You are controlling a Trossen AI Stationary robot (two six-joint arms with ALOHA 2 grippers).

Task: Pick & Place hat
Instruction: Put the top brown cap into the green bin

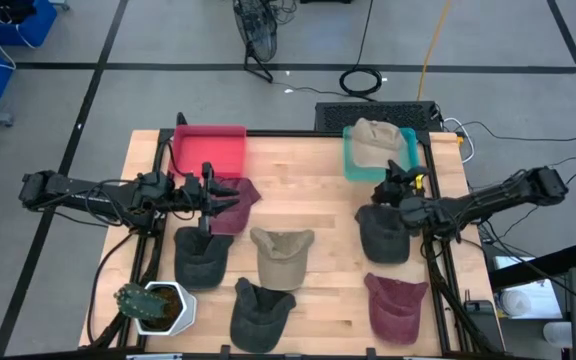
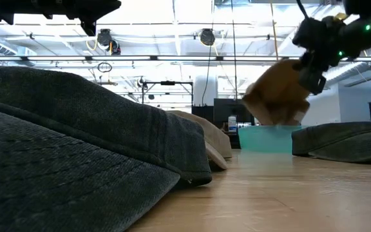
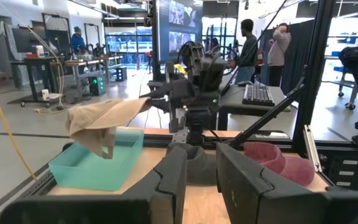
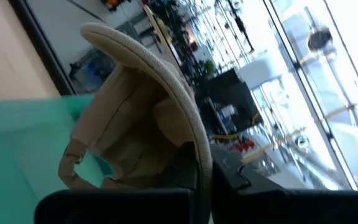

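Note:
A tan cap (image 1: pixel 373 140) hangs over the teal bin (image 1: pixel 349 163) at the table's far right. My right gripper (image 1: pixel 393 181) is shut on it. The low view shows the cap (image 2: pixel 274 90) under that gripper (image 2: pixel 314 64), above the bin (image 2: pixel 266 139). The left wrist view shows the cap (image 3: pixel 101 121) and the bin (image 3: pixel 92 169) from across the table. My left gripper (image 1: pixel 206 192) is open and raised over the maroon hat (image 1: pixel 234 205) beside the red bin (image 1: pixel 208 150). It touches nothing. My right gripper pinches the tan cap's brim (image 4: pixel 194 144) at its edge between the two fingers (image 4: pixel 229 177). It comes roughly level from the table's right side. The crown (image 4: pixel 126 118) and back strap (image 3: pixel 109 148) hang below the brim, over the teal bin. Whether the cap's lower end touches the bin, I cannot tell.
Several other hats lie on the wood: dark grey ones (image 1: pixel 200 258) (image 1: pixel 383 232) (image 1: pixel 261 310), a khaki one (image 1: pixel 281 255) and a maroon one (image 1: pixel 398 305). A potted plant (image 1: pixel 158 305) stands at the near left corner. People (image 3: pixel 248 40) stand in the room beyond the table.

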